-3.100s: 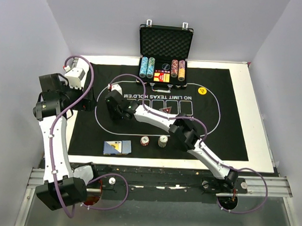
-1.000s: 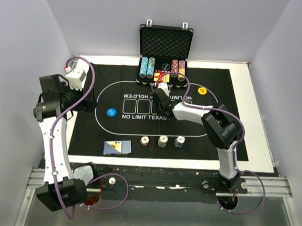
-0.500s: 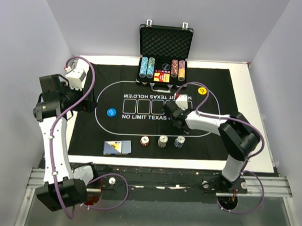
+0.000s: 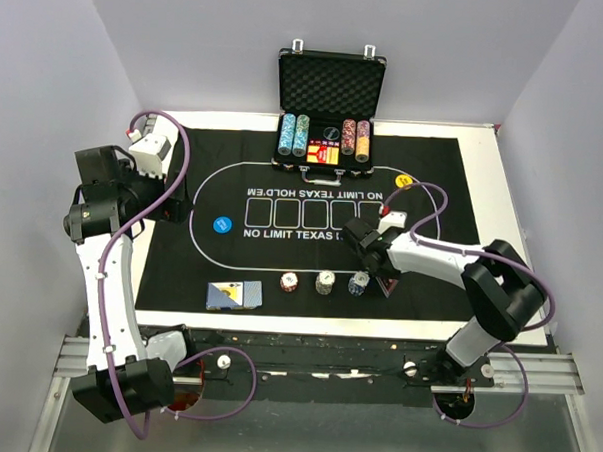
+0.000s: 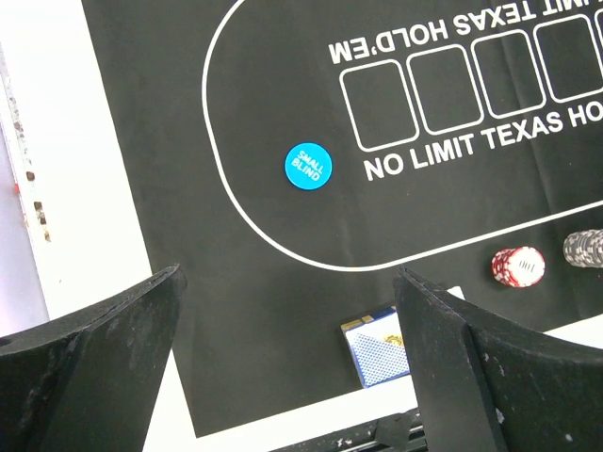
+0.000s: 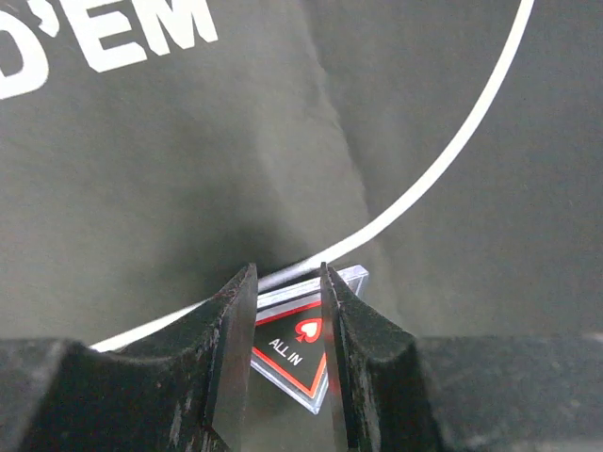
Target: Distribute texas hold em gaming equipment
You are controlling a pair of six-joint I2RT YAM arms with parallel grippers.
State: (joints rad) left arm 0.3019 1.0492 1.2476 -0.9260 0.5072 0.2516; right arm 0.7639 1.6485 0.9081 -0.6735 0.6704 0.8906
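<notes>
My right gripper (image 4: 383,278) is low over the mat's near right and shut on the red triangular "ALL IN" marker (image 6: 300,341), gripped between its fingers (image 6: 229,330); the marker (image 4: 387,286) sits at the mat, right of three small chip stacks, red (image 4: 289,283), grey (image 4: 324,283) and blue (image 4: 358,285). The blue-backed card deck (image 4: 233,296) lies at the mat's front left and also shows in the left wrist view (image 5: 382,356). A blue "SMALL BLIND" button (image 5: 308,167) lies on the left, a yellow button (image 4: 404,180) on the far right. My left gripper (image 5: 287,377) is open, empty and held high.
The black mat (image 4: 444,162) covers the white table (image 4: 511,235). The open black case (image 4: 331,87) with long chip rows stands at the back centre. A purple cable (image 4: 427,206) loops over the right arm. The left arm (image 4: 109,268) stands along the left edge.
My right gripper has carried the triangular marker from the mat's centre toward the near right, down beside the blue chip stack. The left arm has not moved.
</notes>
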